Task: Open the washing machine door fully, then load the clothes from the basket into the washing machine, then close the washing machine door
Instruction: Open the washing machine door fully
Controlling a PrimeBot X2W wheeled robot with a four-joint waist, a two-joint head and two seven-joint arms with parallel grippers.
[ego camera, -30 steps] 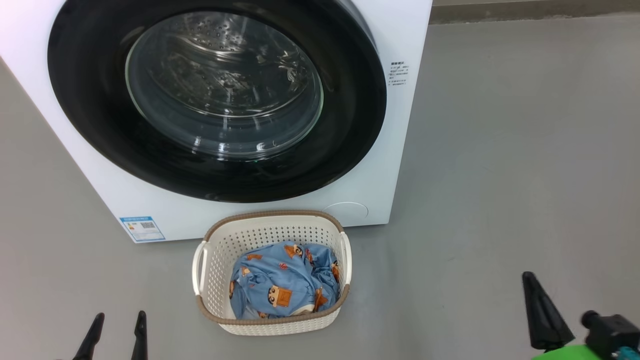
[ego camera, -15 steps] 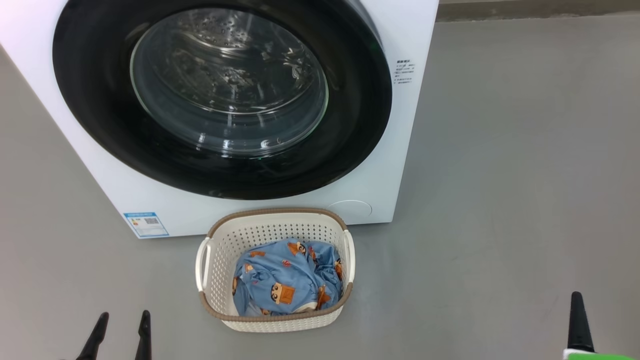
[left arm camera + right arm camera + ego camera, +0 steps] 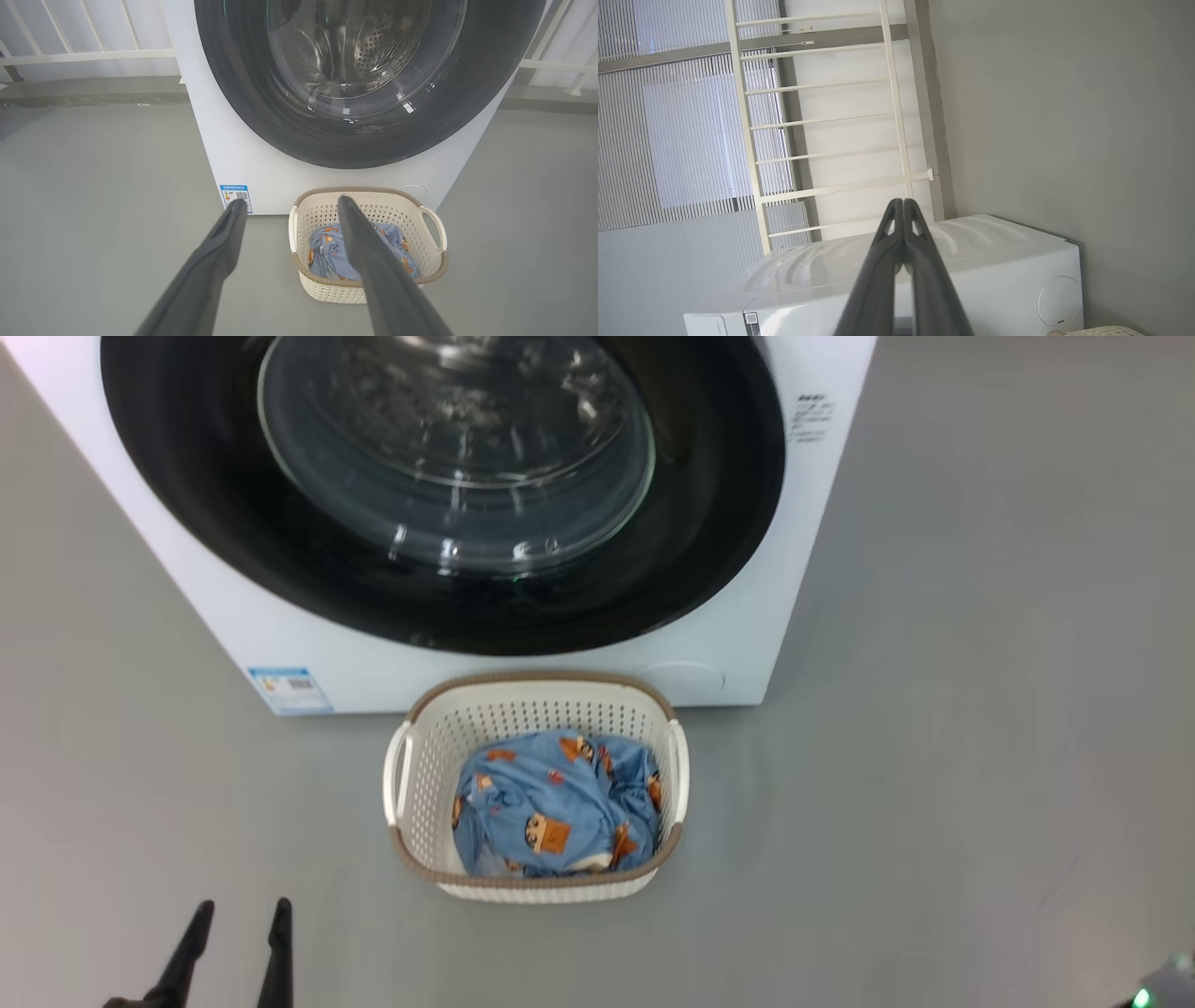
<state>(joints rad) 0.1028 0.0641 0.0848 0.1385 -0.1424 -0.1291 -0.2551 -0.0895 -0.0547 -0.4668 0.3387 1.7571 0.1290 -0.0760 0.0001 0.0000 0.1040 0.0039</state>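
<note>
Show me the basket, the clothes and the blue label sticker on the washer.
basket (image 3: 537, 714), head view, perforated back wall.
clothes (image 3: 551, 795), head view, middle of the blue fabric.
blue label sticker (image 3: 289, 689), head view, sticker's centre.

A: Which part is cut off?
B: The washing machine door (image 3: 709, 523), top portion, at the head view's upper edge.
A: Hidden or illegible?
B: The clothes (image 3: 551, 803), lower folds, behind the basket (image 3: 532, 882) wall. The label (image 3: 289, 690) print is too small.

Bright, even light, barely any shadows. Glare streaks across the washing machine door (image 3: 457, 523), kinda warped toward the edges in wrist views.
</note>
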